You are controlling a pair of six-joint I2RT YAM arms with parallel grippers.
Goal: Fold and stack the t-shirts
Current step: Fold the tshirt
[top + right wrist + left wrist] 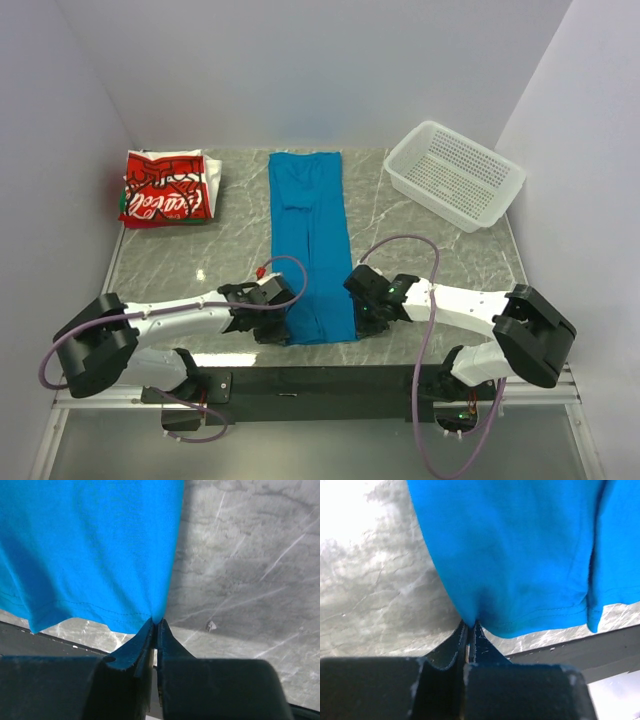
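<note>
The blue t-shirt (311, 245) lies as a long narrow strip down the middle of the marble table, sleeves folded in. My left gripper (272, 325) is shut on its near left hem corner (470, 617). My right gripper (362, 318) is shut on its near right hem corner (157, 617). Both hold the hem near the table's front edge. The folded red-and-white t-shirt (165, 188) with white script lies at the far left.
A white perforated basket (454, 174) stands at the far right, tilted. Bare marble table (440, 250) shows on both sides of the blue strip. The black front rail (320, 380) runs just below the hem.
</note>
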